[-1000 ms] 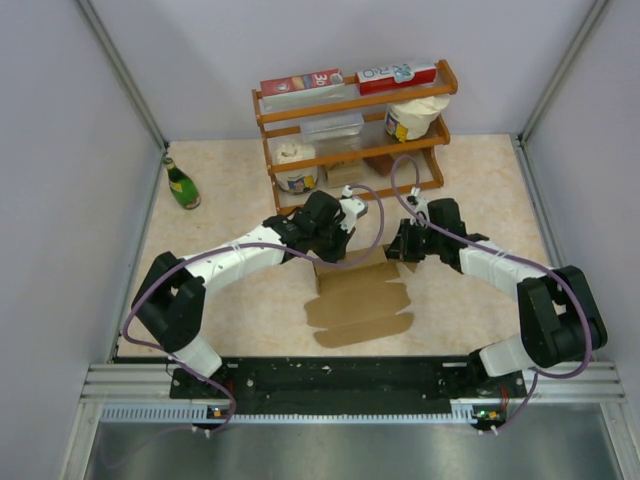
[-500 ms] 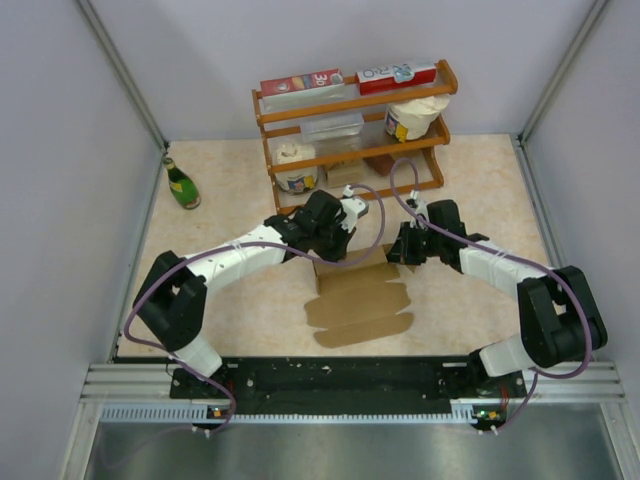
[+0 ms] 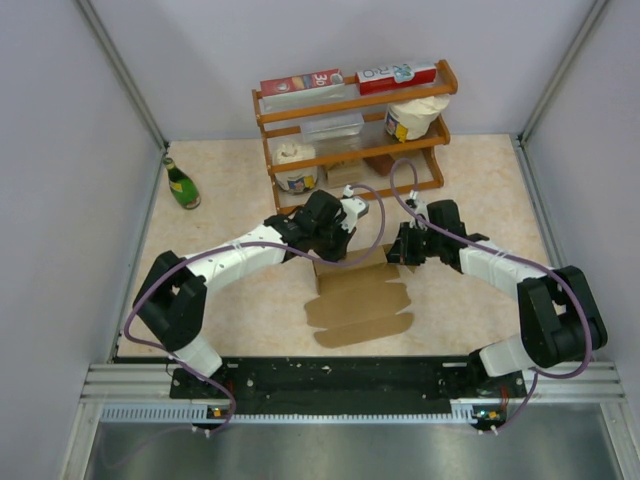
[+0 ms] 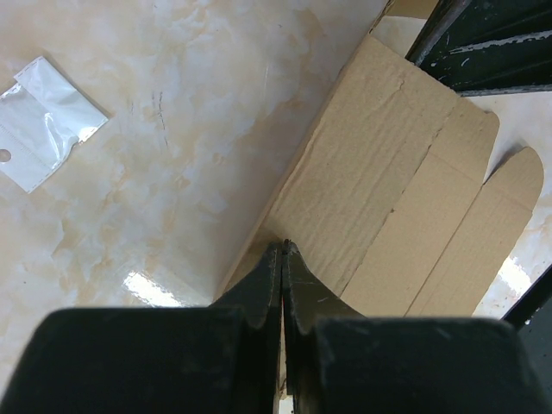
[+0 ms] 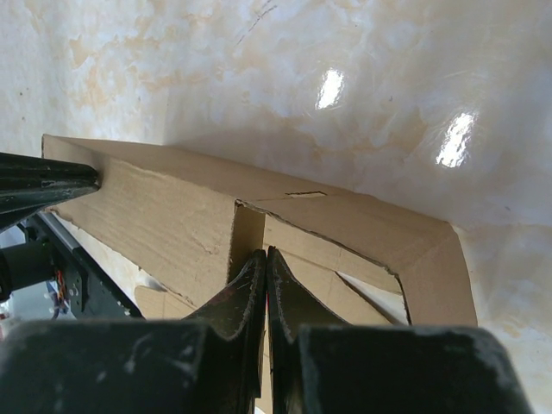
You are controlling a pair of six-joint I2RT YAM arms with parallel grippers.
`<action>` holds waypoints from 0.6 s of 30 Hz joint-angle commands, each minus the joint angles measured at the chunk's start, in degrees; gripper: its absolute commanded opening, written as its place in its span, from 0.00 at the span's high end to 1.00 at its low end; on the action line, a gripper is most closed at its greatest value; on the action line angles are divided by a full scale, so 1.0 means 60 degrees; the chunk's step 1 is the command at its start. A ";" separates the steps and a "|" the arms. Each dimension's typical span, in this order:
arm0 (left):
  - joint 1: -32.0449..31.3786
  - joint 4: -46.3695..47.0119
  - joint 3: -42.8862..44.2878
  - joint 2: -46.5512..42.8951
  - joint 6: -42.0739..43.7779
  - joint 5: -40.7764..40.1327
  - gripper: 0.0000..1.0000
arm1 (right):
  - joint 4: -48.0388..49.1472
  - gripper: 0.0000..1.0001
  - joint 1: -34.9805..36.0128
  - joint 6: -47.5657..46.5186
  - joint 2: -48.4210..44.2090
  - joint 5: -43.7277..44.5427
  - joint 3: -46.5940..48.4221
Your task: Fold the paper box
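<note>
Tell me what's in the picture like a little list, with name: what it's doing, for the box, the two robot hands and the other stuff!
paper box: brown cardboard, mostly flat on the table, far edge folded up
left gripper: shut, tips at the box's raised edge
right gripper: shut, tips at a folded-up flap
cardboard pinched: cannot tell for either gripper
behind the box: wooden rack
far left: green bottle, upright
near the left gripper: clear plastic bag, lying flat
</note>
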 commanded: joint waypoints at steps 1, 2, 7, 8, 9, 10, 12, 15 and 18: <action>-0.0022 -0.0106 0.0326 0.0077 0.0043 0.0098 1.00 | 0.0282 1.00 0.0055 0.0104 -0.0284 -0.0263 0.0391; -0.0022 -0.0106 0.0311 0.0092 0.0058 0.0127 1.00 | 0.0311 1.00 0.0069 0.0104 -0.0284 -0.0263 0.0391; -0.0022 -0.0106 0.0340 0.0121 0.0029 0.0157 1.00 | 0.0472 1.00 0.0070 0.0264 -0.0197 -0.0438 0.0376; -0.0022 -0.0106 0.0326 0.0136 0.0029 0.0142 1.00 | 0.0531 1.00 0.0070 0.0294 -0.0182 -0.0482 0.0376; -0.0022 -0.0120 0.0340 0.0136 0.0029 0.0142 1.00 | 0.0575 1.00 0.0070 0.0352 -0.0167 -0.0526 0.0361; -0.0022 -0.0120 0.0340 0.0136 0.0043 0.0142 1.00 | 0.0633 1.00 0.0055 0.0396 -0.0153 -0.0555 0.0347; -0.0022 -0.0106 0.0311 0.0151 0.0029 0.0142 1.00 | 0.0721 1.00 0.0070 0.0514 -0.0108 -0.0658 0.0317; -0.0022 -0.0120 0.0326 0.0180 0.0029 0.0142 1.00 | 0.0868 1.00 0.0070 0.0601 -0.0050 -0.0805 0.0259; -0.0022 -0.0120 0.0340 0.0194 0.0043 0.0157 1.00 | 0.0679 1.00 0.0055 0.0558 -0.0108 -0.0412 0.0244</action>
